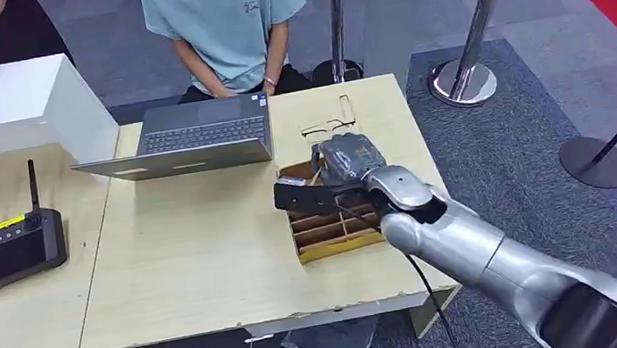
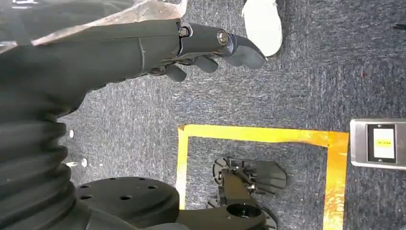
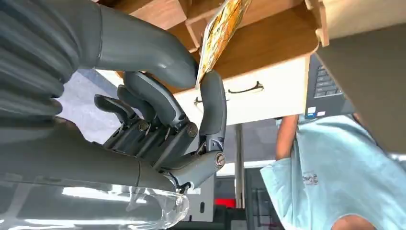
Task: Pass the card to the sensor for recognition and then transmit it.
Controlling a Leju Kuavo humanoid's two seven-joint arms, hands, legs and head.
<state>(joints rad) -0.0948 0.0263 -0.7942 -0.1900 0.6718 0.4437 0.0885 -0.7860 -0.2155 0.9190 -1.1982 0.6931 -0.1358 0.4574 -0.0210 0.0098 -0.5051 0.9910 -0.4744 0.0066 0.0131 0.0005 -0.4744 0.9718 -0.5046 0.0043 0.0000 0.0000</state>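
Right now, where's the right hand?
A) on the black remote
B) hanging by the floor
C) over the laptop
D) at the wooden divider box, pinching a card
D: the right hand sits over the wooden divider box, and the right wrist view shows thumb and a finger pinching the card.

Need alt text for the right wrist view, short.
The robot's right hand pinches a yellow printed card between thumb and a finger, just at the wooden divider box. Beyond lie eyeglasses on the table, a laptop and a person in a light blue shirt.
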